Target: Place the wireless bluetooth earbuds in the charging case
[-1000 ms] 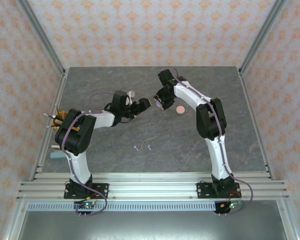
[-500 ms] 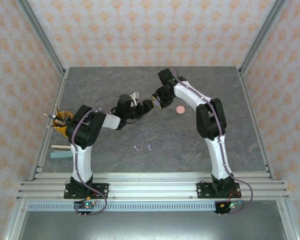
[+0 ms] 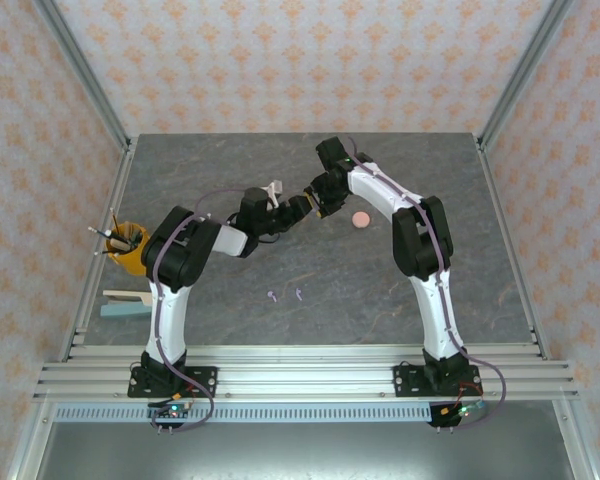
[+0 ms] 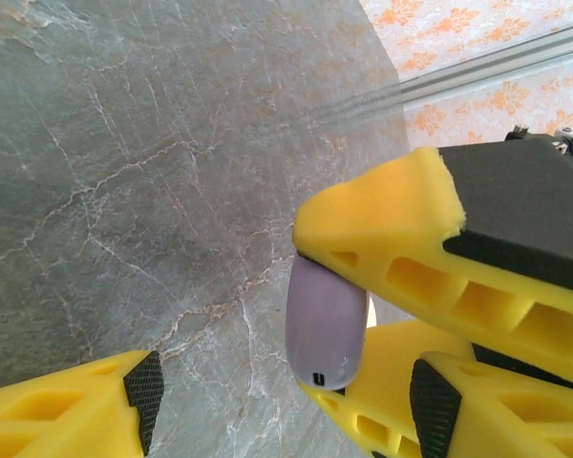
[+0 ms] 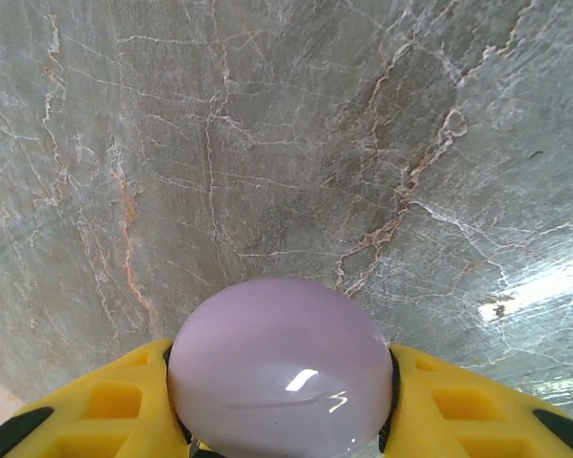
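Right gripper (image 3: 318, 200): clamped on the purple charging case (image 5: 279, 367), one yellow finger on each side of its rounded shell; held above the table (image 3: 230, 160), just left of the pink charging case (image 3: 360, 219).

Left gripper (image 3: 296, 207): jaws partly spread, and the purple charging case sits in the gap between them. Bare table shows between the case and one pad (image 4: 145, 382), so there is no grip from this side yet. It meets the right gripper left of the pink charging case.

Purple charging case: looks shut. The right wrist view shows a smooth dome and no wells; the left wrist view shows it edge-on with a small dark port on its rim.

Purple earbuds: two, one (image 3: 272, 296) and the other (image 3: 298, 293), lying loose on the table just beside each other. They are well apart from the pink charging case, to its left and nearer the arm bases.

Pink charging case: flat on the table, untouched.

Done so far: the purple case is lifted and offered between both grippers.

Left to do: by my reading nearly everything. The lid has to be opened, each earbud picked up and seated, and the pink case handled too.

Stage: early, preparing to open the lid.
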